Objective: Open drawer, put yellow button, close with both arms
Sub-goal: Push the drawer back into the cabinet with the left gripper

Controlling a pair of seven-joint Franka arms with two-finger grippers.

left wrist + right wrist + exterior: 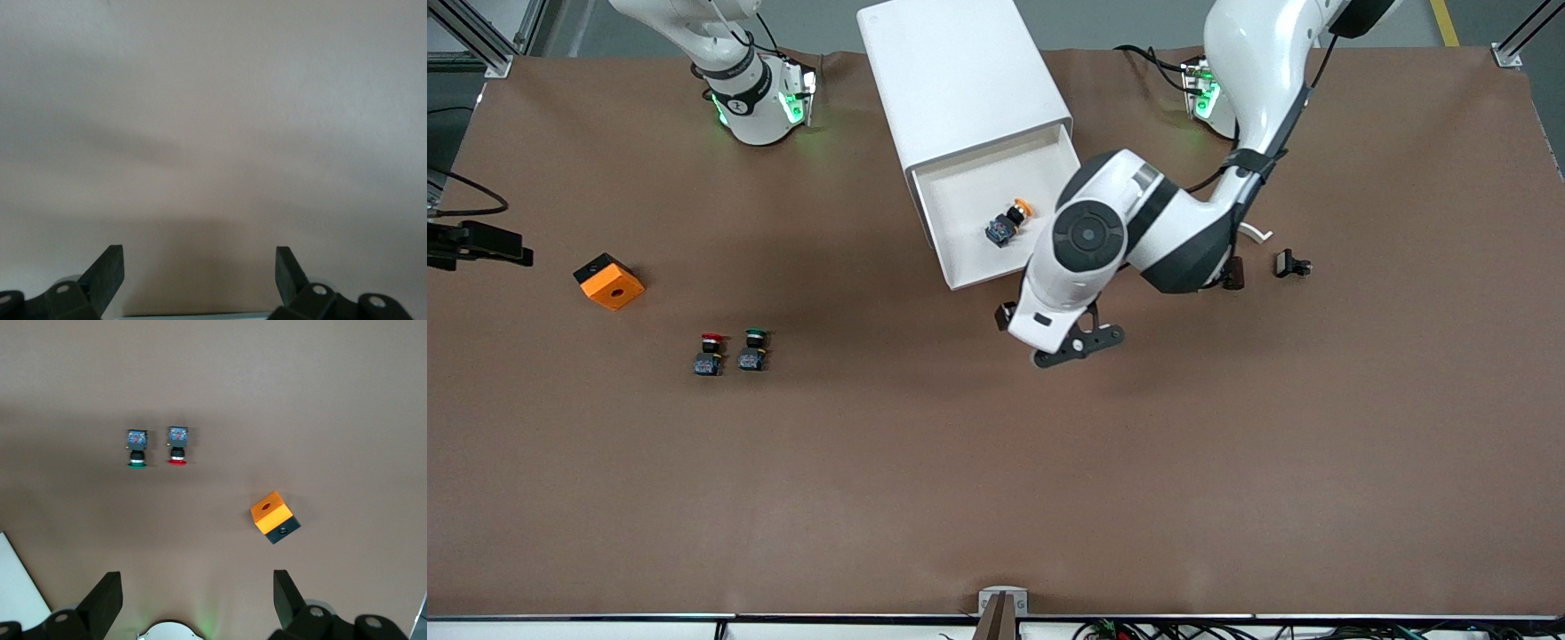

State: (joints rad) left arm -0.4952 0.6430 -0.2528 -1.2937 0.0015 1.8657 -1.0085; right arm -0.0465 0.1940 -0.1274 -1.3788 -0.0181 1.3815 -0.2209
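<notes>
left pincer [1080,342]: fingers apart, empty, over bare desk [996,480] near drawer [960,267] front | yellow button [1009,222]: on its side in open drawer, cap toward cabinet [960,80] | right pincer [197,600]: spread, empty

The left arm [1138,222] is stretched out over the middle of the desk with its gripper [199,273] jaws spread wide, while the right gripper [197,597], likewise spread, is moving high up at the side edge of the desk.
</notes>
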